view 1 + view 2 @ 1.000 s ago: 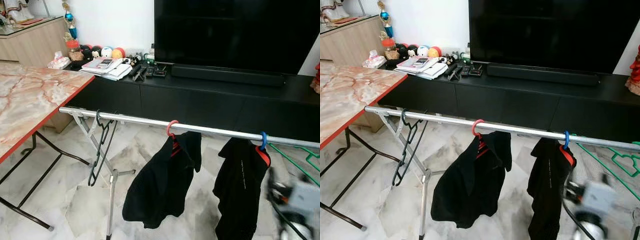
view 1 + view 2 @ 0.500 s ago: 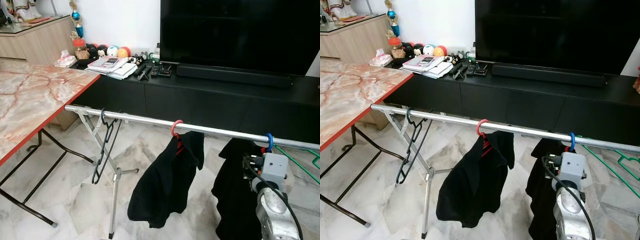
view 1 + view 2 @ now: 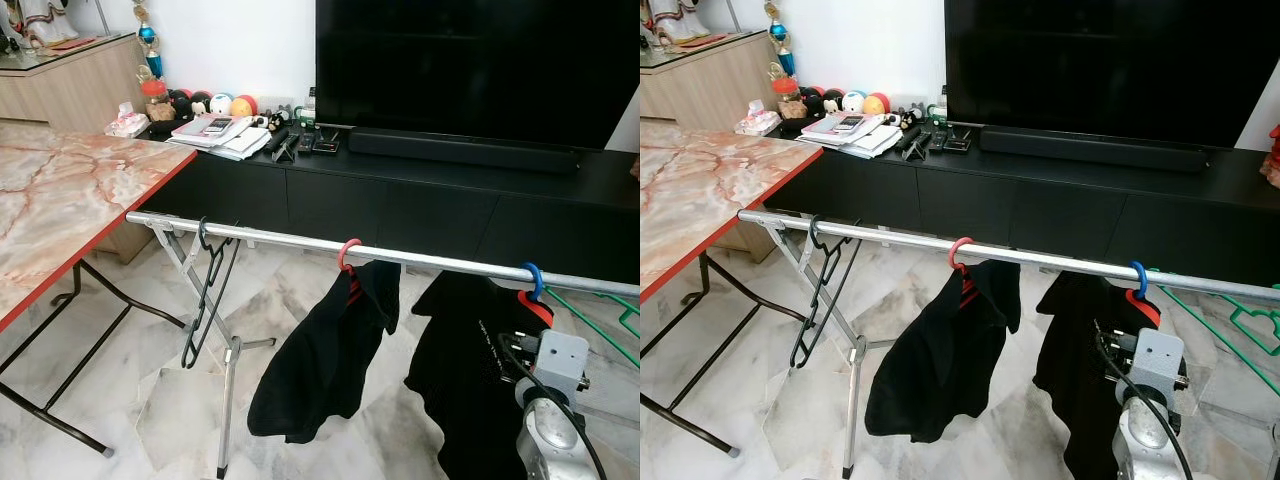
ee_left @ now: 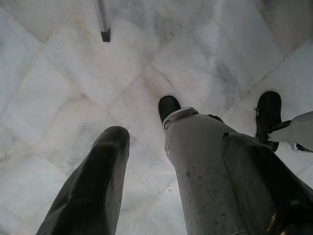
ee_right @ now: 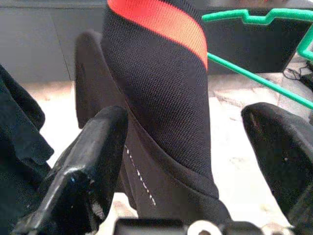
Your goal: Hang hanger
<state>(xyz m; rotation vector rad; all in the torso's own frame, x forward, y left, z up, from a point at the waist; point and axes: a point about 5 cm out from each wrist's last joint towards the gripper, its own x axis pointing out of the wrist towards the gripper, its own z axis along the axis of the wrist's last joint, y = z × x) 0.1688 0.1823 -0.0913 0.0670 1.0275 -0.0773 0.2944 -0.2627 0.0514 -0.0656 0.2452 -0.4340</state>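
Now the right gripper [image 5: 183, 147] is spread wide around a black shirt [image 3: 470, 370]. That shirt hangs on a hanger with a blue hook [image 3: 531, 280] on the silver rail [image 3: 280, 238], at 4 o'clock. A second shirt [image 3: 325, 360] hangs on a red hook [image 3: 345, 254]. An empty black hanger [image 3: 207, 290] hangs at 9 o'clock. The left gripper [image 4: 146, 161] hangs spread over the floor [image 4: 58, 88].

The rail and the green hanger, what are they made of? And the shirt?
The rail looks like bare metal: silvery, with a bright shine along it. The green hanger seems to be plastic: one even, bright colour with moulded notches. The shirt between the right gripper's fingers is knitted cloth, black with an orange band; a fine weave shows.
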